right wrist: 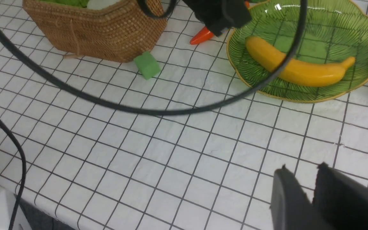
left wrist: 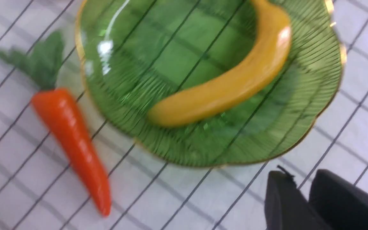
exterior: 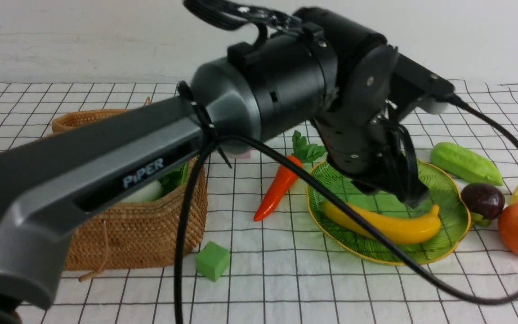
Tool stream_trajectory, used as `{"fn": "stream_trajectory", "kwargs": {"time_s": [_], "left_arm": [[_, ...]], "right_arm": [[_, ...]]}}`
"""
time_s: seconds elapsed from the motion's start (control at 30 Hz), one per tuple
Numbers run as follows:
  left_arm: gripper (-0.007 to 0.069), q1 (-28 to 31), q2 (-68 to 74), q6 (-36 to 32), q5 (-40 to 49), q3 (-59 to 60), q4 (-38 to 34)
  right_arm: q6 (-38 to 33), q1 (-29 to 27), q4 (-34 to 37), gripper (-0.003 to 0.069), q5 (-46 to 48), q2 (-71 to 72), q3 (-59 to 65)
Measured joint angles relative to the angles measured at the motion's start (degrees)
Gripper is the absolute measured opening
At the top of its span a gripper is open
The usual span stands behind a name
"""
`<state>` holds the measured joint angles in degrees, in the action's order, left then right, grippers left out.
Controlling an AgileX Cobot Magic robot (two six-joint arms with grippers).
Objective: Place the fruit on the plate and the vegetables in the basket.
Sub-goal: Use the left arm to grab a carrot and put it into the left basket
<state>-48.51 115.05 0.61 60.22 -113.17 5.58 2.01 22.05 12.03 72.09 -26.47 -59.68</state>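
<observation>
Left arm [exterior: 106, 153] hangs over the banana [exterior: 398, 227] on the plate [exterior: 448, 198]; both jaws nearly closed, empty.

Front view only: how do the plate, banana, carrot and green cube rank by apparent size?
1. plate
2 and 3. banana and carrot: about alike in length with the leaves counted, so unranked; the banana looks thicker.
4. green cube: smallest, though nearest the camera.

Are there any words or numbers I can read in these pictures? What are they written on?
"PiPER": pale letters on the side of the grey left arm, in the front view.
Nothing else in any view carries words, numbers or signs.
</observation>
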Motion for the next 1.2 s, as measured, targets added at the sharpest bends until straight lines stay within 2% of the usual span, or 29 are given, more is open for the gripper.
{"fn": "stream_trajectory", "kwargs": {"time_s": [0.07,0.2,0.23,0.27,0.37,0.47,0.57,0.8,0.93,0.97,1.2], "left_arm": [[0.0055,2.23,0.81,1.68,2.88,0.00,0.45],[0.0087,6.92,4.97,1.80,4.01,0.00,-0.59],[0.0146,9.21,7.55,1.37,3.35,0.00,-0.66],[0.0155,9.44,7.81,1.26,3.06,0.00,-0.66],[0.0304,12.25,10.87,0.98,0.11,0.06,-0.66],[0.0407,13.65,12.50,0.90,-3.50,0.06,-0.47],[0.0442,13.80,13.64,-0.61,-6.71,0.06,0.00],[0.0388,14.24,17.14,-1.78,-10.59,0.06,1.35],[0.0307,14.86,19.10,-1.80,-11.05,0.06,1.91],[0.0255,14.86,19.24,-1.80,-11.13,0.00,2.29],[0.0242,14.86,18.81,-1.11,-9.95,-0.66,3.84]], "right_arm": [[0.00,0.00,0.18,0.0154,-1.12,0.00,0.00],[0.00,0.00,0.41,0.0156,-2.76,0.00,0.00],[0.00,0.00,0.70,0.0157,-3.31,0.00,0.00],[0.00,0.00,0.72,0.0158,-3.48,0.00,0.00],[0.00,0.00,1.27,0.0159,-4.09,0.00,0.00],[-0.04,0.00,1.27,0.0162,-4.62,0.00,0.00],[-0.04,0.00,1.27,0.0162,-4.99,0.00,0.00],[-0.04,0.00,1.67,0.0169,-5.10,0.00,0.00],[-0.04,0.00,2.78,0.0173,-4.92,0.00,0.00],[-0.04,0.00,3.01,0.0173,-4.86,0.00,0.00],[-0.04,0.00,3.18,0.0179,-4.62,0.00,0.00]]}}
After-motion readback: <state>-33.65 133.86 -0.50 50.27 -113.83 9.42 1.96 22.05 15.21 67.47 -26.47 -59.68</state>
